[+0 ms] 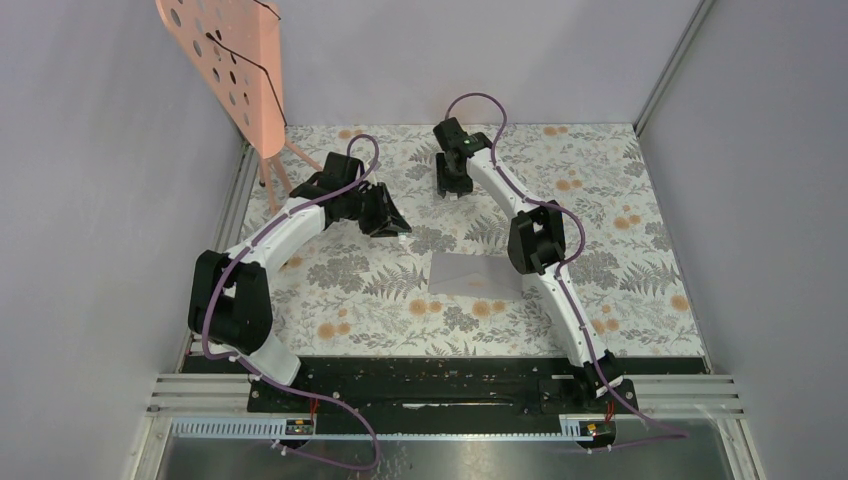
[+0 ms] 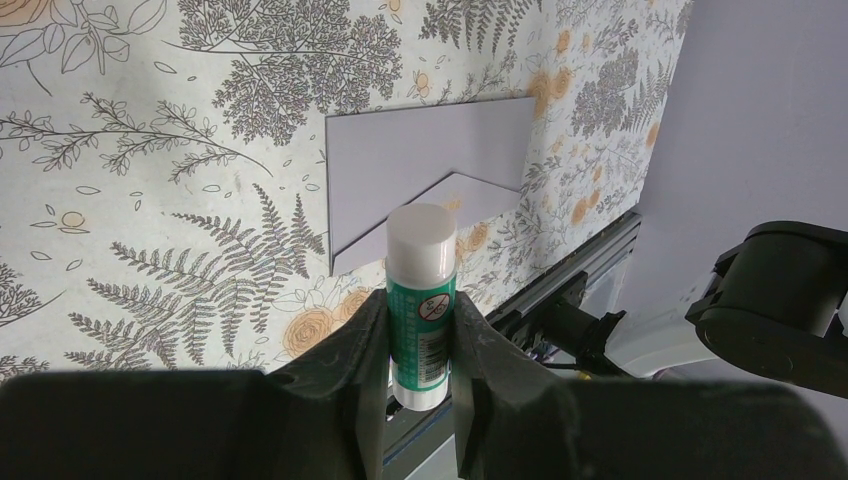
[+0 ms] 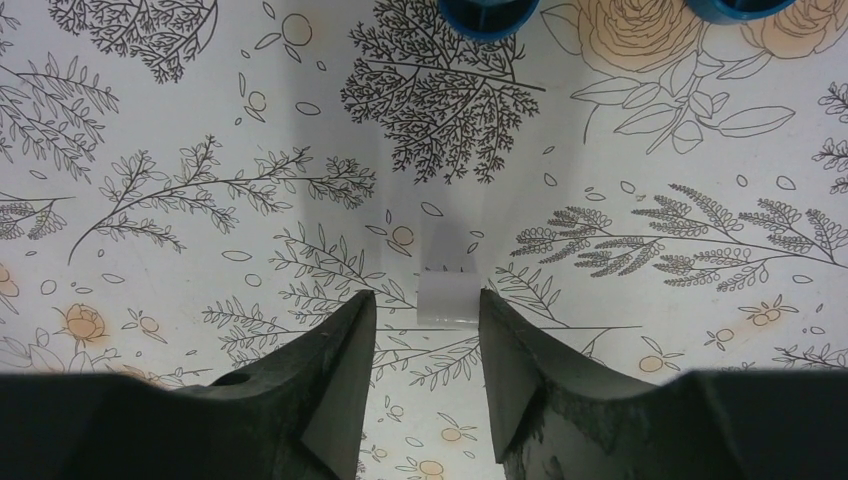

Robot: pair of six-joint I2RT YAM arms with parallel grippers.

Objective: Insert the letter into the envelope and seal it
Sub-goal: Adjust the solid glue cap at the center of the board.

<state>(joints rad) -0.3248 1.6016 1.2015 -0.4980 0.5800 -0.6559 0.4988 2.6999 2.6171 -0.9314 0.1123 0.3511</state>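
The grey-lilac envelope (image 1: pixel 475 273) lies flat in the middle of the table, and in the left wrist view the envelope (image 2: pixel 420 160) shows its pointed flap. The letter is not in view. My left gripper (image 1: pixel 385 215) hangs above the table left of the envelope. In its own view the left gripper (image 2: pixel 420 312) is shut on a green-and-white glue stick (image 2: pixel 422 290) whose white end points at the table. My right gripper (image 1: pixel 452 185) is low at the far middle of the table. In its wrist view the right gripper (image 3: pixel 425 297) stands open, with a small white cap (image 3: pixel 443 298) lying just beyond the fingertips, closer to the right one.
A pink perforated stand (image 1: pixel 225 60) rises at the back left corner. Two blue round things (image 3: pixel 483 12) (image 3: pixel 745 8) sit at the far edge of the right wrist view. Grey walls close the table on three sides, and a metal rail (image 1: pixel 450 385) runs along the near edge.
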